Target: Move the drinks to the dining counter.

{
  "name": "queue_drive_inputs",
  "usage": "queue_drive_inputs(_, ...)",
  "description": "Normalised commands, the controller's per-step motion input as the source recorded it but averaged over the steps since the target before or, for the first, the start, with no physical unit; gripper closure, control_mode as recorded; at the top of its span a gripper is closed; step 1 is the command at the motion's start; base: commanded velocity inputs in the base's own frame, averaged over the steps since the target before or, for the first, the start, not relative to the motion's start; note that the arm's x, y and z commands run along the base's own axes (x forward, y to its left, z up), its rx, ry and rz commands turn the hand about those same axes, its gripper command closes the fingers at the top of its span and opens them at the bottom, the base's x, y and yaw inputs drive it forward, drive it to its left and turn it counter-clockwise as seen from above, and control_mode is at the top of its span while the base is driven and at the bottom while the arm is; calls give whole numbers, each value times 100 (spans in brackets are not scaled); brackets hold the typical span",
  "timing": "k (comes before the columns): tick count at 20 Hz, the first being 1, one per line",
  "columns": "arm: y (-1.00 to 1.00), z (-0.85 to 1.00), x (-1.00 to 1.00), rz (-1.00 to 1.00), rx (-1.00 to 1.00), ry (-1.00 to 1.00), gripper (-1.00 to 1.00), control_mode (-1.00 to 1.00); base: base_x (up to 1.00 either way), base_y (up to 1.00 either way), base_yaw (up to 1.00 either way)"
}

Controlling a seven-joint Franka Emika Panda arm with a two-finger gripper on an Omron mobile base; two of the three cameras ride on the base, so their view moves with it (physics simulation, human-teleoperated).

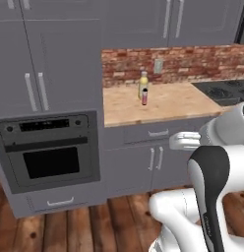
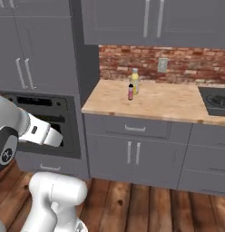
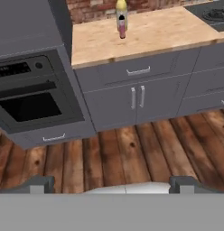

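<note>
Approach is the step in hand, as I judge it: the base stands well apart from the wooden worktop (image 1: pixel 163 106) with the brick backsplash (image 2: pixel 187 63), and no drink is taken yet. The yellow bottle (image 1: pixel 143 81) with a pale cap stands upright near the back of this worktop, and the small pink bottle (image 1: pixel 144 96) with a dark cap stands upright just in front of it; from these views I cannot tell if the two touch. To do this step well, the base should come closer and square to the cabinet front below the bottles, so that the arm can reach over the edge without stretching. The pink bottle is the nearer one, so it seems wise to take it first, low on the body and from the front, and not to push it into the yellow bottle behind.

The tool (image 3: pixel 111 184) is opened wide, its two dark tips far apart at the bottom of the hand view. It holds nothing and touches nothing; it hangs above the wood floor (image 3: pixel 132 153), before the oven (image 3: pixel 32 103) and the grey cabinet doors (image 3: pixel 136 101).
</note>
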Motion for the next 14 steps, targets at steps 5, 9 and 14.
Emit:
queue_drive_inputs(5, 0, 0, 0, 0, 0, 0, -100, 100, 97, -18, -12)
queue_drive_inputs(9, 0, 0, 0, 0, 0, 0, -100, 100, 92, -21, -9)
queue_drive_inputs(14, 0, 0, 0, 0, 0, 0, -100, 100, 84, -17, -7)
